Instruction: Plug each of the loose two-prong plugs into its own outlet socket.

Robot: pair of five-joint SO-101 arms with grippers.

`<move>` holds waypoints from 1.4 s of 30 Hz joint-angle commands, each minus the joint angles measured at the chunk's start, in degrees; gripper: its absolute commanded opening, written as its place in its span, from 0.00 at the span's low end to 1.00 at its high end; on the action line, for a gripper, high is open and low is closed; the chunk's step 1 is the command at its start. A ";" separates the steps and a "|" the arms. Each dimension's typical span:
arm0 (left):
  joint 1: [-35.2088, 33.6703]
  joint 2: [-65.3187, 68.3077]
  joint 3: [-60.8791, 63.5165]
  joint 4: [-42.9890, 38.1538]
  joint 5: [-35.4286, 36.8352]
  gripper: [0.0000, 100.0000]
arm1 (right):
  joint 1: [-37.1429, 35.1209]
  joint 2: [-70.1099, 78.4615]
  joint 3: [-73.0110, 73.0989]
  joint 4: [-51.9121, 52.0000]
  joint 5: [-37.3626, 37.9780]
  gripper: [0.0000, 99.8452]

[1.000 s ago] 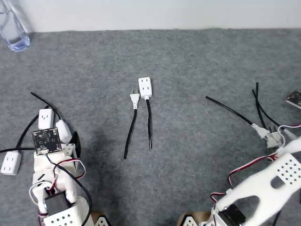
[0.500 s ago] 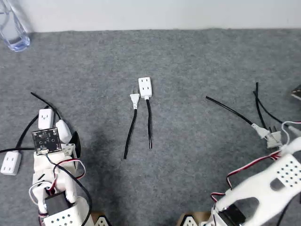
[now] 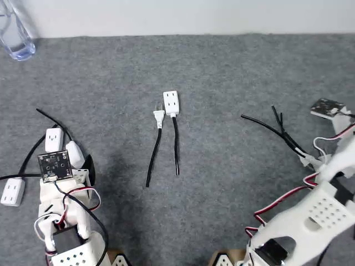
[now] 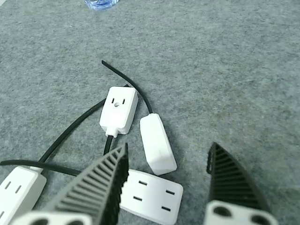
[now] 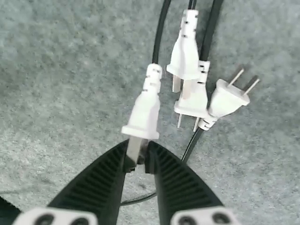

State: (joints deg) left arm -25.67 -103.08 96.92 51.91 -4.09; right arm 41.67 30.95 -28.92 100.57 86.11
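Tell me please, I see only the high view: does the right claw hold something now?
Observer: Yes. The right claw is shut on the prongs of a white plug.
Operator: Are more plugs close to it?
Observer: Three other plugs lie beside it on the carpet, none gripped.
Operator: And the left claw?
Observer: The left claw is open. A socket block lies near it, with four slots facing up.
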 commanded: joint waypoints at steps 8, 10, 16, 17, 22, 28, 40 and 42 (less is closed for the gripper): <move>0.26 -0.26 -0.40 -0.88 0.35 0.26 | 1.10 -2.59 -0.18 2.07 0.09 0.31; 0.26 -0.26 -0.40 -0.88 0.35 0.26 | 1.10 -4.26 -0.18 2.07 0.09 0.30; 0.26 -0.26 -0.40 -0.79 0.35 0.26 | 1.10 -10.42 0.09 2.51 0.00 0.30; 0.26 -0.35 -0.40 -0.79 0.35 0.26 | 0.92 -11.65 0.09 2.51 -0.44 0.30; 0.26 -0.35 -0.40 -0.70 0.88 0.26 | -3.56 -14.55 0.26 2.42 -13.63 0.30; 0.26 -0.53 -0.40 -0.79 7.91 0.27 | -15.43 -15.25 8.35 2.42 -41.58 0.30; 0.88 -0.26 -11.47 6.07 11.16 0.31 | -35.12 -22.02 32.97 -8.92 -61.71 0.30; 4.13 -0.18 -14.29 7.21 10.99 0.31 | -35.03 -23.96 37.89 -13.93 -64.26 0.30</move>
State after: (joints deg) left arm -25.58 -103.08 90.51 56.40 6.37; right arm 7.12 11.69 4.48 93.01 25.36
